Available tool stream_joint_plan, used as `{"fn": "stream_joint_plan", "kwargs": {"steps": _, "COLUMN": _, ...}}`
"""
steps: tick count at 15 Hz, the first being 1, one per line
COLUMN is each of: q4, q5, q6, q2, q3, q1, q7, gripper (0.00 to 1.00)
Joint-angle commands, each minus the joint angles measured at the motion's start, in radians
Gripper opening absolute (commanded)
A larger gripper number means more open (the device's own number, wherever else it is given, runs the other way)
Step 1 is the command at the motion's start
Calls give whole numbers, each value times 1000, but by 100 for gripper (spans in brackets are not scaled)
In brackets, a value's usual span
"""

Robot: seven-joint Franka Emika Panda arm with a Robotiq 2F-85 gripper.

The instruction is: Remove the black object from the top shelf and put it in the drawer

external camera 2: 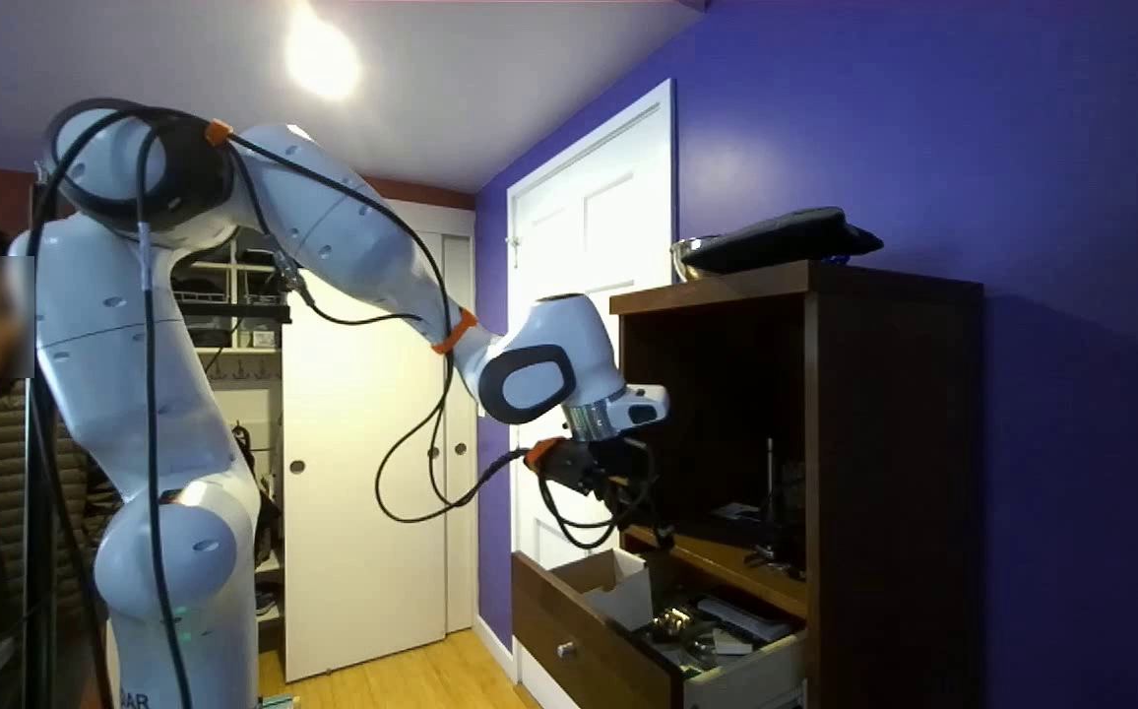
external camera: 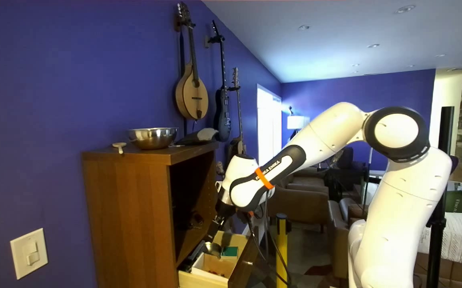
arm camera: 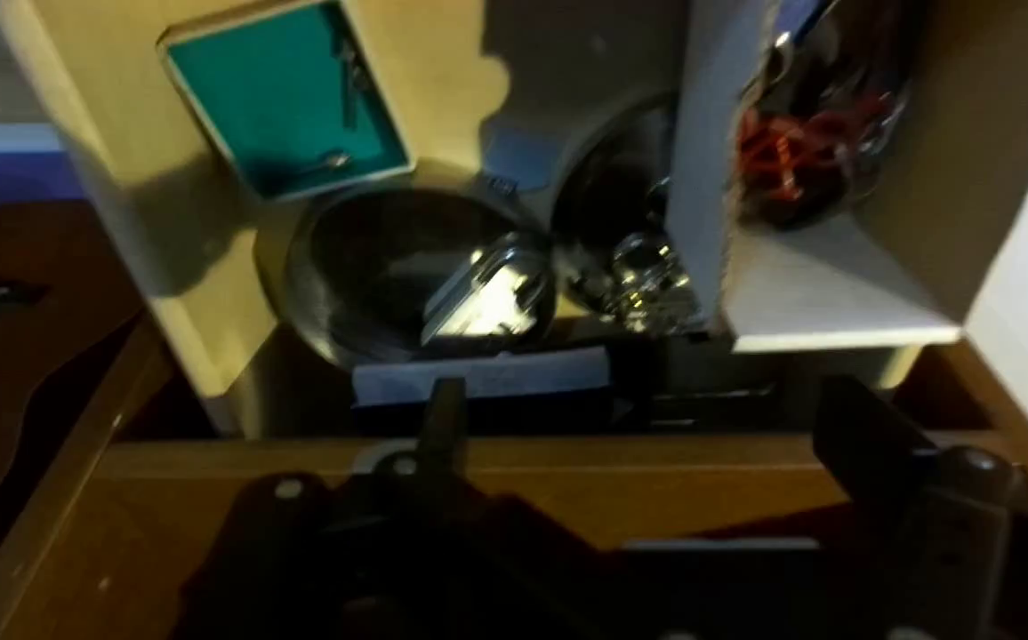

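The claw (arm camera: pixel 645 391) is spread wide: in the wrist view one finger sits near seven o'clock and the other near four, well apart. A dark shape (arm camera: pixel 718 573) with a grey edge shows low between them, too dim to name. In both exterior views the claw slants down near the mouth of the top shelf (external camera 2: pixel 712 404), above the open drawer (external camera: pixel 199 280); whether it touches anything, I cannot tell.

Inside that shelf, toward four o'clock in an exterior view, a black thing (external camera 2: pixel 774 517) with a thin upright rod stands on the floor of the compartment. I cannot be sure that it is the one meant by the task.

The drawer lies toward twelve o'clock in the wrist view. Between ten and eleven is a green tray (arm camera: pixel 274 98) with small items (arm camera: pixel 336 162) in it; at two, a white box (arm camera: pixel 834 298) with red things (arm camera: pixel 785 156) inside; just off center toward ten, a round shiny dish (arm camera: pixel 372 249).

On top of the brown cabinet (external camera: pixel 127 208), in an exterior view, sits a metal bowl (external camera: pixel 153 139), with a flat dark bag (external camera: pixel 191 139) at three o'clock from it. Stringed instruments (external camera: pixel 191 90) hang on the blue wall (external camera: pixel 75 72) toward eleven, and a lamp (external camera: pixel 295 122) glows toward two.
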Motion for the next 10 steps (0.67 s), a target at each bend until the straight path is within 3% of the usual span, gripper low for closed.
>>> {"fn": "stream_joint_plan", "kwargs": {"steps": 1, "q4": 133, "q5": 93, "q6": 113, "q2": 132, "q3": -66, "q1": 22, "q7": -108, "gripper": 100}}
{"fn": "stream_joint_plan", "kwargs": {"steps": 2, "q4": 59, "q5": 36, "q6": 80, "q2": 64, "q3": -24, "q1": -10, "q7": -49, "gripper": 100}}
{"fn": "stream_joint_plan", "kwargs": {"steps": 5, "q4": 118, "q5": 65, "q6": 96, "q2": 117, "q3": -39, "q1": -13, "q7": -84, "gripper": 100}}
{"fn": "stream_joint_plan", "kwargs": {"steps": 10, "q4": 173, "q5": 261, "q6": 87, "q2": 186, "q3": -112, "q1": 48, "q7": -203, "gripper": 100}}
